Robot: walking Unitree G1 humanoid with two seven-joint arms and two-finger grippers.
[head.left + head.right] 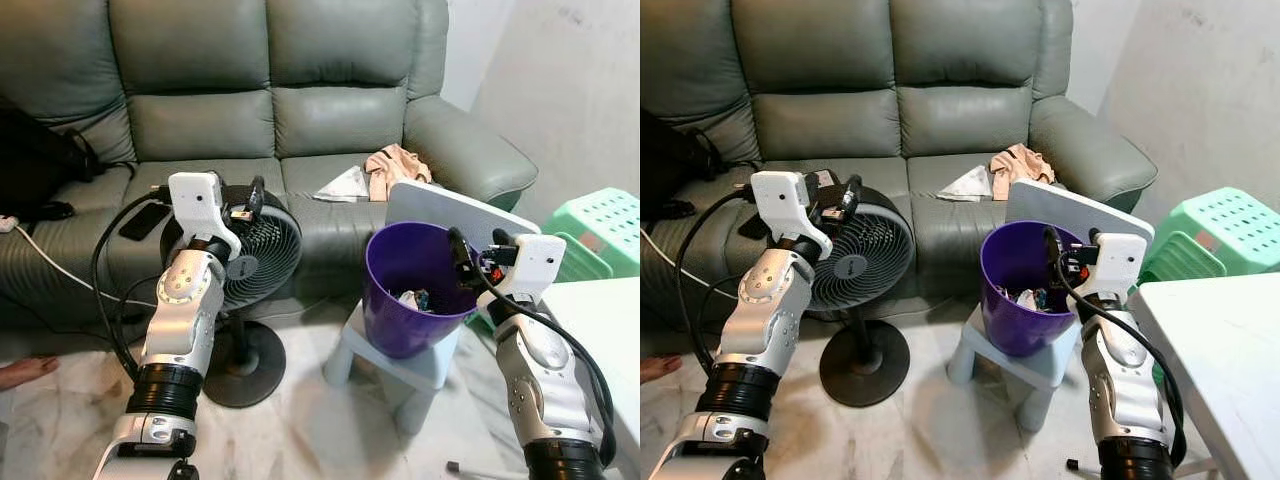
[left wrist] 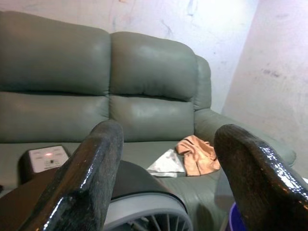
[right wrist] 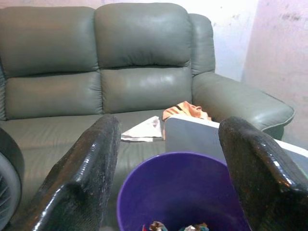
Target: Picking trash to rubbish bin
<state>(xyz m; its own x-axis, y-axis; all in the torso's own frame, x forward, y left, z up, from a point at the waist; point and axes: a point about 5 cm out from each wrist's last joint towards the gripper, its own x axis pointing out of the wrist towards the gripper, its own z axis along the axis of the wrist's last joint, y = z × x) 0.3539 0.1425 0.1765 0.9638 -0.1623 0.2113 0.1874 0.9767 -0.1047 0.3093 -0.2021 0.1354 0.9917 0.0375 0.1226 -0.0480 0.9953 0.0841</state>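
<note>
Hovering with the right gripper [image 3: 166, 168] above and short of the purple bin [image 1: 415, 290] on its small stool [image 1: 400, 360] — fingers spread, holding nothing, left gripper [image 2: 166, 178] likewise — and not touching the bin.

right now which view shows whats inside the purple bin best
The right eye view: it looks down into the purple bin and shows the trash at its bottom. The left eye view shows less trash. The right wrist view catches scraps at its edge; the left wrist view only a rim corner.

Bin [image 1: 410, 300] trash [image 1: 412, 298] too small t/ID
</note>
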